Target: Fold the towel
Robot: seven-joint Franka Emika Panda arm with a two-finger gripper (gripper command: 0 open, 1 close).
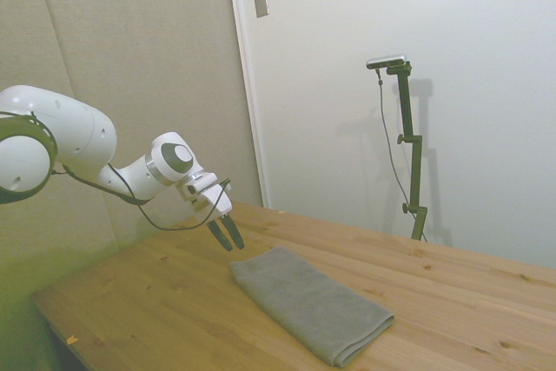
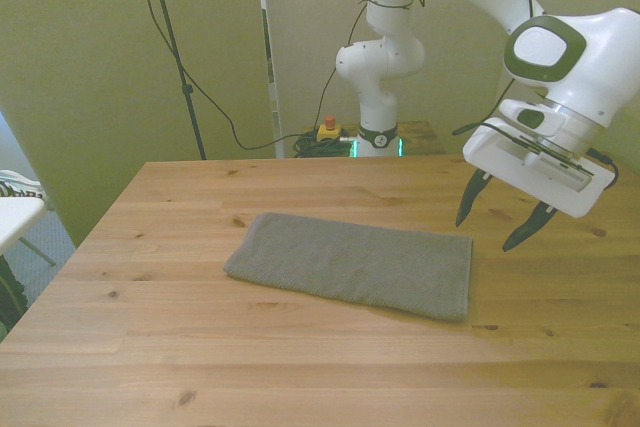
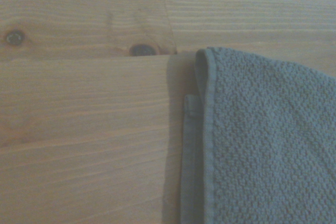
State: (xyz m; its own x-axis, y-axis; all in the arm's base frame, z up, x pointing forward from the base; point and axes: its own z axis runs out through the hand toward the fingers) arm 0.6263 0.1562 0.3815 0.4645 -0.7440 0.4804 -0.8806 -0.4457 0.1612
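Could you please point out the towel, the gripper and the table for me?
towel (image 2: 355, 265): front view, middle of its top surface.
gripper (image 2: 497, 219): front view, midway between its open fingertips.
table (image 2: 300, 367): front view, bare wood near the towel.

- The towel (image 2: 355, 265) is soft grey terry cloth, matt, with a nubbly weave and thick stitched hems.
- The table (image 2: 300, 367) is pale wood with visible grain and dark knots, lightly sheened.
- The arm (image 2: 560, 47) has smooth, glossy white plastic shells.
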